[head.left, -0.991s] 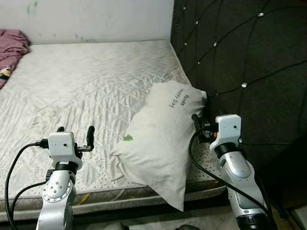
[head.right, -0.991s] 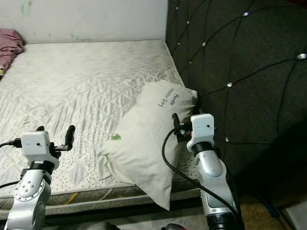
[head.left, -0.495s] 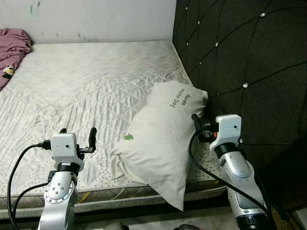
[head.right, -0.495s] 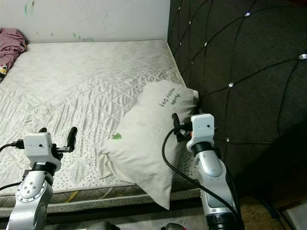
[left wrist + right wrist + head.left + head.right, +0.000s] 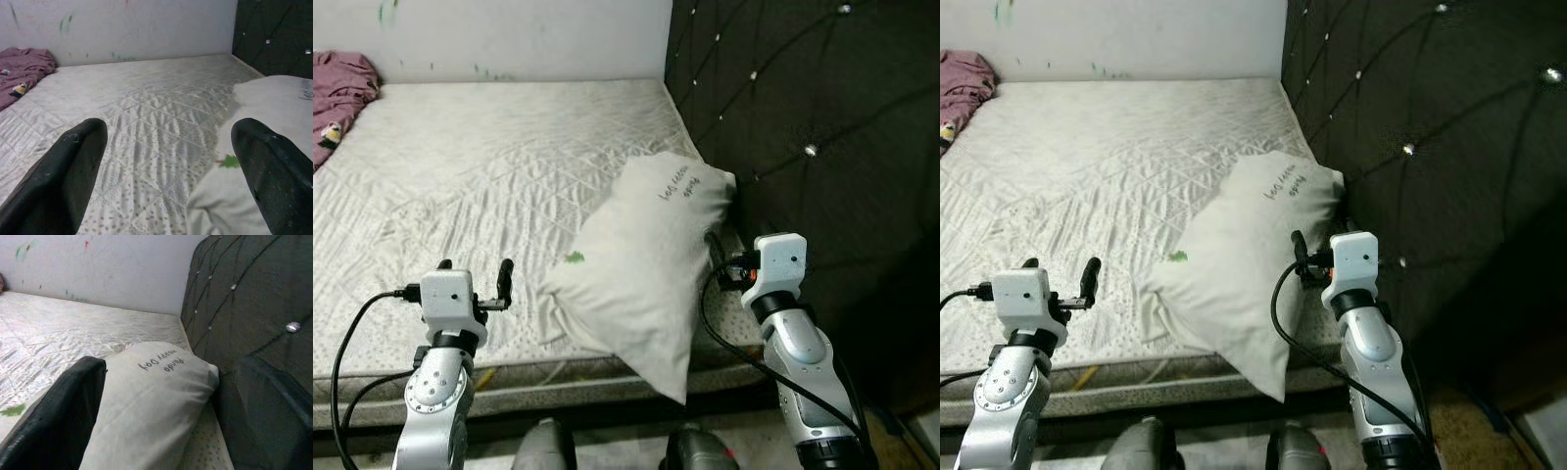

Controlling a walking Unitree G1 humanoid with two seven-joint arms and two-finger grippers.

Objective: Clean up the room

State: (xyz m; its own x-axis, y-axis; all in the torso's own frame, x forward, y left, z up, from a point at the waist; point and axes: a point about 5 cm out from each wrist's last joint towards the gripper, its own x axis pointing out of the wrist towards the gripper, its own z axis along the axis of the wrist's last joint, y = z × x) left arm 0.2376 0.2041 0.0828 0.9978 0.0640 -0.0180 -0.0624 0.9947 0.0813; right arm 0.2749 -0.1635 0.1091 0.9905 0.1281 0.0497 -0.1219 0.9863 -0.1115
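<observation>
Pillow [image 5: 641,274] is the thing to deal with here: a pale one with dark lettering near its top and a small green mark on its side, lying askew at the corner of the quilted mattress [image 5: 489,166], its upper end against the dark tufted headboard [image 5: 803,108] and its lower corner hanging past the mattress edge. The left gripper [image 5: 473,277] hovers over the near edge of the mattress, fingers spread wide and holding nothing, with the pillow just beside it. The right gripper [image 5: 716,260] sits close against the pillow's headboard side, fingers likewise parted and empty, the pillow's end lying between them in the right wrist view. A crumpled purple cloth [image 5: 342,83] lies at the far corner, well apart. The likely risk is the overhang: a push or a one-sided pinch from the right could tip the pillow off the edge onto the floor. A shallow grip on loose fabric may also slip, and the right arm has little room beside the headboard.
</observation>
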